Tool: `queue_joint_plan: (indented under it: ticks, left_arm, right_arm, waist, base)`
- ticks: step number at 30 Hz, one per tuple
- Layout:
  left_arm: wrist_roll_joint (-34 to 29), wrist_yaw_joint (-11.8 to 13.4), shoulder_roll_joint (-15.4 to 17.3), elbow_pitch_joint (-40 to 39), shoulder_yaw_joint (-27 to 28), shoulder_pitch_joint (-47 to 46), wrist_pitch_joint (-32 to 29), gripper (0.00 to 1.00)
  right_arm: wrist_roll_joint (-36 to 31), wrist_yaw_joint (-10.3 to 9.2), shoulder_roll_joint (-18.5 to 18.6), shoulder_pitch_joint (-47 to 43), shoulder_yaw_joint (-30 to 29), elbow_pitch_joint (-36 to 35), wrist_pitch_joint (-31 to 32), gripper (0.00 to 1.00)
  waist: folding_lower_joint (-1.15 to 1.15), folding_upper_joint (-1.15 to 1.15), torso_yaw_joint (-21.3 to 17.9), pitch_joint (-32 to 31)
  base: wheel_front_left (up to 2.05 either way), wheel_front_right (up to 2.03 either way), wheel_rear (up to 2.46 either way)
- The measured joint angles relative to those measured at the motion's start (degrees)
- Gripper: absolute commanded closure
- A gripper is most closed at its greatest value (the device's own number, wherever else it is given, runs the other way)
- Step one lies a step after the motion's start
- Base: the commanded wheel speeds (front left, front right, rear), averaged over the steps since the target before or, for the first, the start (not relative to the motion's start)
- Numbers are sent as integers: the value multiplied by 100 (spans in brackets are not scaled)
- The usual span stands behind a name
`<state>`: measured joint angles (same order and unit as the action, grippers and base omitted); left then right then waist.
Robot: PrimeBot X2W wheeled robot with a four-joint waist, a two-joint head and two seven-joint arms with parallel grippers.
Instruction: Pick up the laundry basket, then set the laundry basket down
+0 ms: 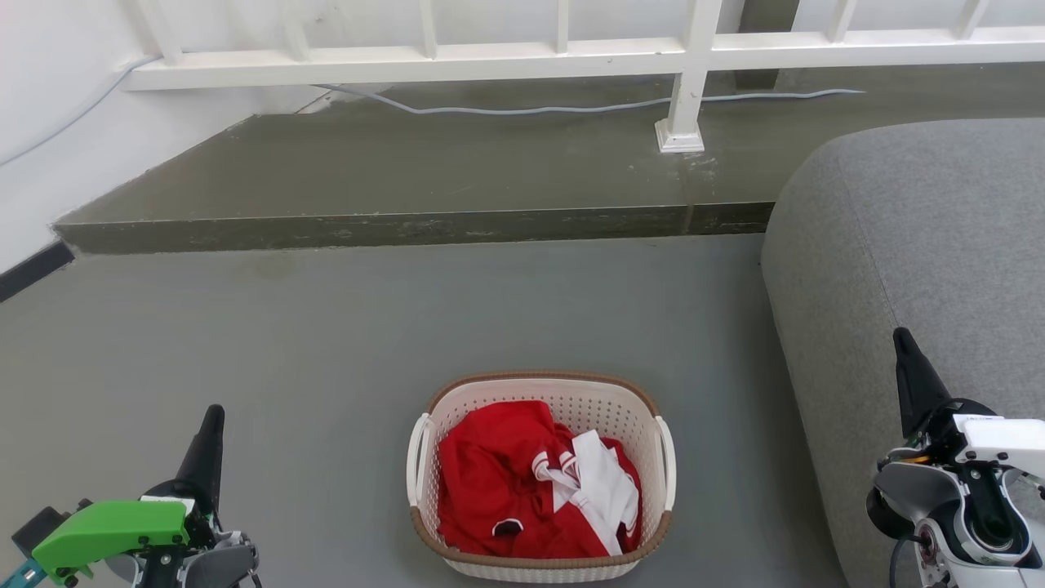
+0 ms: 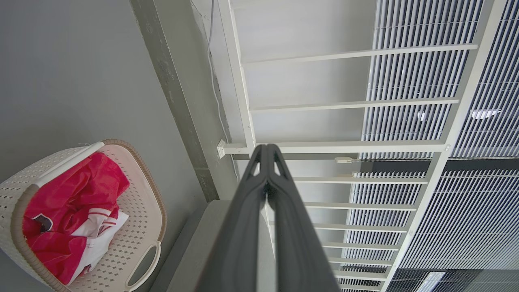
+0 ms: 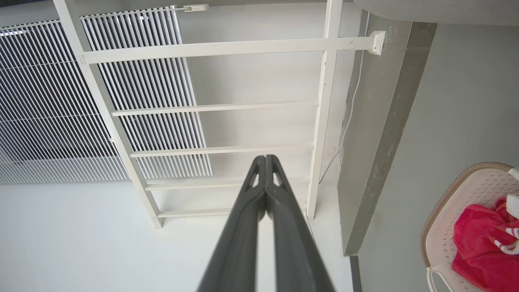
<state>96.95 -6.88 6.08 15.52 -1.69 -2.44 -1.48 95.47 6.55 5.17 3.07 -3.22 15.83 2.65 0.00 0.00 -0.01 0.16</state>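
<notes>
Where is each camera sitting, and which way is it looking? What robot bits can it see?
Head view: on the robot's head, looking forward and down at the laundry basket on the floor; left gripper and right gripper show at the bottom corners.
Left wrist view: on the left wrist, looking along its shut fingers at the white railing.
Right wrist view: on the right wrist, looking along its shut fingers at the same white railing.
Shared: all three show the laundry basket.
</notes>
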Motion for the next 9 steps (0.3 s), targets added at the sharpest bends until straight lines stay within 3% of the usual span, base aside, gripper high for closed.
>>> queue_joint_plan:
  ticks: [9]
  left_arm:
    - [0, -1, -1, 14, 3, -2, 0, 100]
  right_arm:
    - [0, 1, 0, 1, -4, 5, 0, 100]
  waist:
    - [0, 0, 0, 0]
  base:
    - [0, 0, 0]
